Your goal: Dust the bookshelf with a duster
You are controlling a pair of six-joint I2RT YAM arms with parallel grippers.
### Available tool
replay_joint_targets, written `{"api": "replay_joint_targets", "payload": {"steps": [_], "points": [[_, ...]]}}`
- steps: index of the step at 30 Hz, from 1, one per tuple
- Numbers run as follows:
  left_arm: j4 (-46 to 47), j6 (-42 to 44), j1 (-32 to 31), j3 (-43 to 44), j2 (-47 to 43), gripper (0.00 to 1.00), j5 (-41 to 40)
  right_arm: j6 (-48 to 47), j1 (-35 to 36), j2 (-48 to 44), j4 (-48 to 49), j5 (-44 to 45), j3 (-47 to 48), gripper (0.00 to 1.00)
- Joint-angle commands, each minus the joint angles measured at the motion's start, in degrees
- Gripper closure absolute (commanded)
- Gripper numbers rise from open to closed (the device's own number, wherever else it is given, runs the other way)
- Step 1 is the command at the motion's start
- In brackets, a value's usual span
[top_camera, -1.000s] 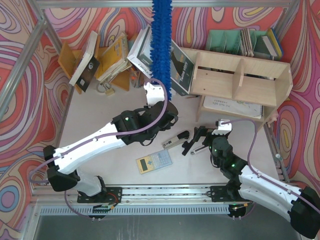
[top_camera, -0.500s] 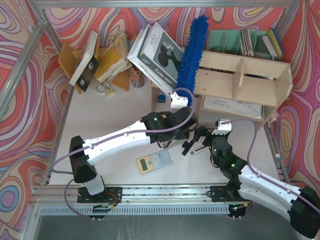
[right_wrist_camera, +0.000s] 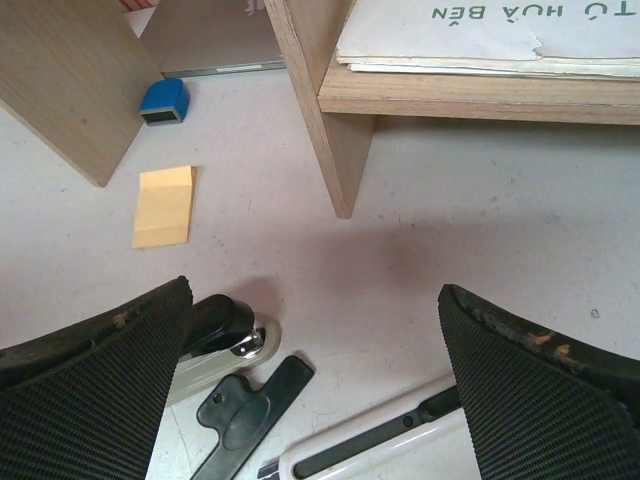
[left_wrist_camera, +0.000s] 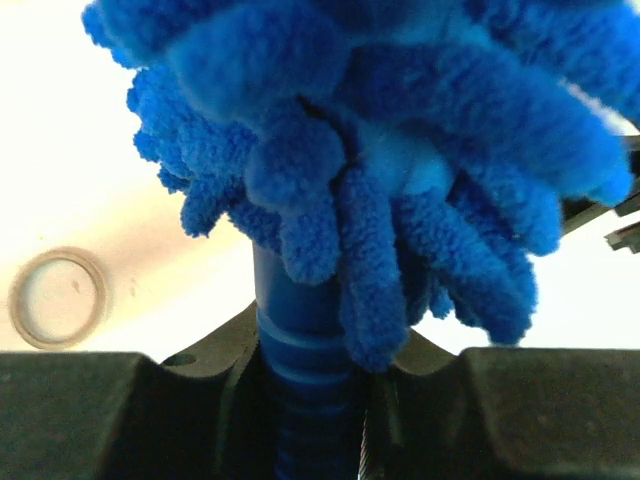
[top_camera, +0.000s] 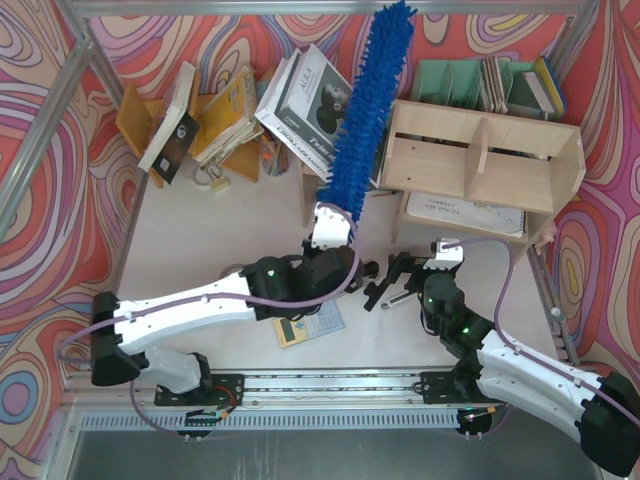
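From above, the left gripper (top_camera: pixel 330 222) is clamping the duster (top_camera: pixel 362 100) by its handle. The blue head is pointing away and leaning right, its upper part lying at the left end of the bookshelf (top_camera: pixel 480 150); contact I cannot tell. The shelf is sitting rightward of the brush, nearest the right arm.

At the left wrist, the jaws are pinching shut round the ribbed handle.

At the right wrist, the right gripper (right_wrist_camera: pixel 315 385) is hovering wide apart, holding nothing, low before the shelf's foot.

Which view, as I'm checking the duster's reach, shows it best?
Top external: the whole duster shows, slanting up beside the bookshelf. Left wrist shows only its handle and the bottom of its head, close up; right wrist shows none.
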Motion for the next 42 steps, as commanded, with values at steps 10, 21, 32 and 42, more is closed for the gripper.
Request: {"api": "replay_joint_targets", "payload": {"steps": [10,21,32,42], "points": [[58.4,37.5,-1.0,-38.3,-23.8,1.0,-15.1,0.7,0.3,1.2,0.4,1.3,-0.1,0.02],[72.9,50.4,9.7,-47.7,-23.5,1.0,-11.4,1.0,0.3,3.5,0.5,1.4,0.3,0.01],[89.8,63.5,16.8,-46.6,-9.6,1.0,-6.8,1.0,0.3,5.0,0.3,2.2,0.8,0.01],[92.2,61.0,18.3,-47.2,-2.3,1.0,-2.9,1.0,0.3,6.4,0.9,2.3,1.1,0.01]]}}
